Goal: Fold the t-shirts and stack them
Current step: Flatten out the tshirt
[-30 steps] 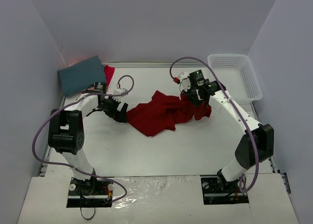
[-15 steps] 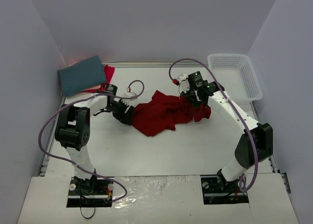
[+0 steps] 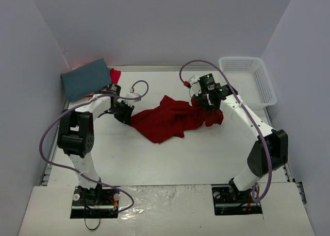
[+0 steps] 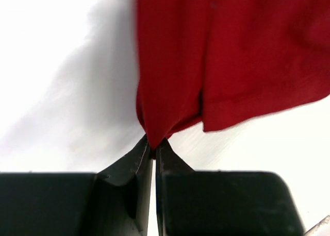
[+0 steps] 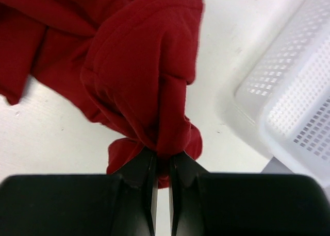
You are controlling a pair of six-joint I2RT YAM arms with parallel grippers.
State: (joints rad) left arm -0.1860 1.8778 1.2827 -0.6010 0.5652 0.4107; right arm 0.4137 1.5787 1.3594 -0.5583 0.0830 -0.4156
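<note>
On the white table (image 3: 170, 158), closed in by pale grey walls (image 3: 154, 24) on three sides, we see the deep red t-shirt (image 3: 170, 120) lying crumpled and stretched sideways near the middle, and we place everything else from it. Far off to its left, against the back corner, the slate-teal t-shirt (image 3: 85, 80) lies as a flat folded slab. A strip of the pinkish-red t-shirt (image 3: 114, 74) shows at the teal one's edge, on the side facing the deep red shirt; we cannot tell how much of it lies underneath. Beyond the deep red shirt's right end, at the far right corner, sits the white mesh basket (image 3: 247, 79), apart from the cloth.

The left arm (image 3: 82, 122) rises from its base, bends at the elbow and reaches in low toward the shirt's left end. There the left gripper (image 4: 153, 146) has its fingers pressed together on a gathered point of the red hem, the cloth fanning out from the pinch. The right arm (image 3: 247, 120) stretches long and slanted to the shirt's right end. The right gripper (image 5: 161, 158) is likewise clamped on a bunched fold of the same shirt, which hangs in thick rolls from its fingertips, lifted off the table.
</note>
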